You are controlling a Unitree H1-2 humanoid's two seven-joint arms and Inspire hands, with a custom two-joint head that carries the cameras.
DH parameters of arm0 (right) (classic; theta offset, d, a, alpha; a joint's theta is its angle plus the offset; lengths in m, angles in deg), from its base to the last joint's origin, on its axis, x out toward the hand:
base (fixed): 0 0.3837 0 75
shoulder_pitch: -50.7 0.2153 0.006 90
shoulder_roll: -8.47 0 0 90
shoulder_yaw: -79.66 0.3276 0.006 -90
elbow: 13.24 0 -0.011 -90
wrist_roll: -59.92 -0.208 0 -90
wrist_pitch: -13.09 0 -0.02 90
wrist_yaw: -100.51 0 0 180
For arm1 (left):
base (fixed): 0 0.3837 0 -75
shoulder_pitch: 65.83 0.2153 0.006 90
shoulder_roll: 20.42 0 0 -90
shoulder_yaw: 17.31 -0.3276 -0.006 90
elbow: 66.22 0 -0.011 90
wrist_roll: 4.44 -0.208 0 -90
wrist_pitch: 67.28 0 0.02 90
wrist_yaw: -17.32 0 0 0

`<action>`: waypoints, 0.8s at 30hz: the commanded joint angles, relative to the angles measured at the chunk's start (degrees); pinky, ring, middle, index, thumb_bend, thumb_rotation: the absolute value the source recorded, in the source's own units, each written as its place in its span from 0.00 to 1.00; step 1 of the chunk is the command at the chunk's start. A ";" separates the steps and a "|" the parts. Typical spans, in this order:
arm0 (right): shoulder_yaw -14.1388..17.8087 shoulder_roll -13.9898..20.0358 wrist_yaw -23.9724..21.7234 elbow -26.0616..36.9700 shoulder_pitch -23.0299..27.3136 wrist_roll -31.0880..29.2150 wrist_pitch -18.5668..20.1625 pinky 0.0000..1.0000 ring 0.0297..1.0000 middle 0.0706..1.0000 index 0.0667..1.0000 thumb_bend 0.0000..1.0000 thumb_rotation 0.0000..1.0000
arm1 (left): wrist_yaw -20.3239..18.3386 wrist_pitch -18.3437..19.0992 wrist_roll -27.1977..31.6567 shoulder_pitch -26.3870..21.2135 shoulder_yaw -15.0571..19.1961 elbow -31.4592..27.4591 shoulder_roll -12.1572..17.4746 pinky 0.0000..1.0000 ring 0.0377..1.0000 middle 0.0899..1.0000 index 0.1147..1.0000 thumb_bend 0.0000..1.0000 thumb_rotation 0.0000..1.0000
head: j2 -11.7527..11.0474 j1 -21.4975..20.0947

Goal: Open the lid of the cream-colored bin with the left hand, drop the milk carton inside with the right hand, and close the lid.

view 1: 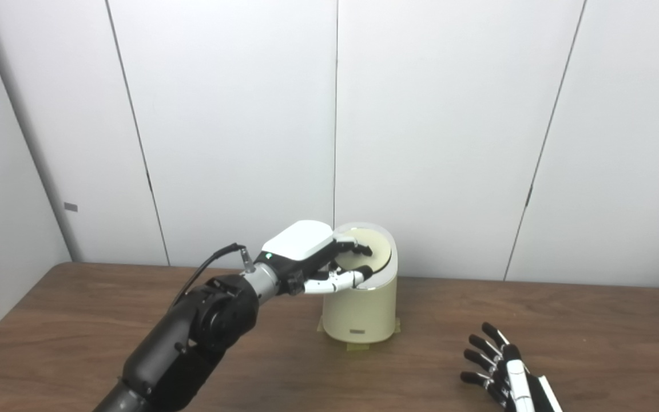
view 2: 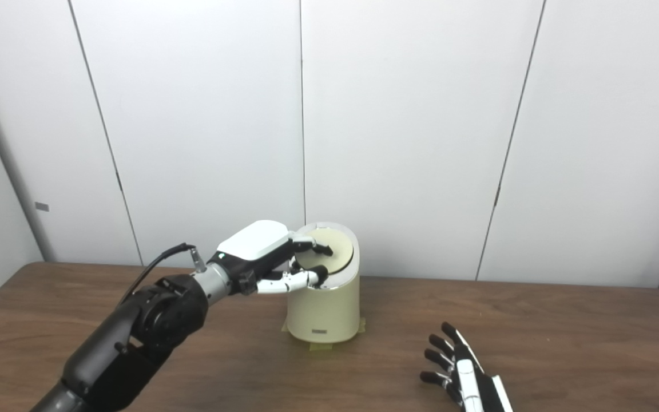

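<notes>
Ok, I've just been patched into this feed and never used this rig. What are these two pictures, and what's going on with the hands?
Both pictures come from two cameras side by side on the robot's head, so they show one scene from slightly different spots. The robot is a humanoid with two arms reaching in from the bottom edge. On the brown table stands a cream bin against the wall, with strips of tape under its base. The left hand is up at the top of the bin, its fingers lying on the round lid. The lid looks down, or nearly so. The right hand rests low near the bottom edge, fingers spread, holding nothing. No milk carton shows in either view.
</notes>
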 commanded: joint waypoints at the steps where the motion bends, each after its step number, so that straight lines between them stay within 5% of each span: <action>1: -0.39 -1.42 0.09 0.32 -1.35 -0.34 -0.61 0.67 0.81 0.84 0.90 0.59 1.00 | 0.11 -1.42 -3.61 -1.86 -1.40 -0.35 1.06 0.86 0.87 0.81 0.79 0.46 1.00 | 0.12 0.02; 11: -0.98 -1.64 0.72 1.48 -1.53 1.02 -0.09 0.66 0.81 0.84 0.90 0.60 1.00 | -0.41 -4.13 -16.19 -2.85 -6.64 -0.35 1.84 0.93 0.90 0.84 0.81 0.47 1.00 | 0.80 -0.58; 18: -0.83 -2.45 0.99 2.47 -1.43 0.67 0.80 0.65 0.80 0.83 0.90 0.60 1.00 | -4.48 -3.57 -20.42 -2.93 -9.01 -1.42 1.56 0.97 0.92 0.85 0.82 0.51 1.00 | 1.36 -1.03; 24: -0.74 -2.45 0.89 2.80 -1.32 0.38 1.43 0.65 0.81 0.84 0.90 0.59 1.00 | -3.71 -4.43 -19.11 -2.24 -8.34 -0.95 1.24 0.91 0.85 0.81 0.79 0.51 1.00 | 1.88 -0.72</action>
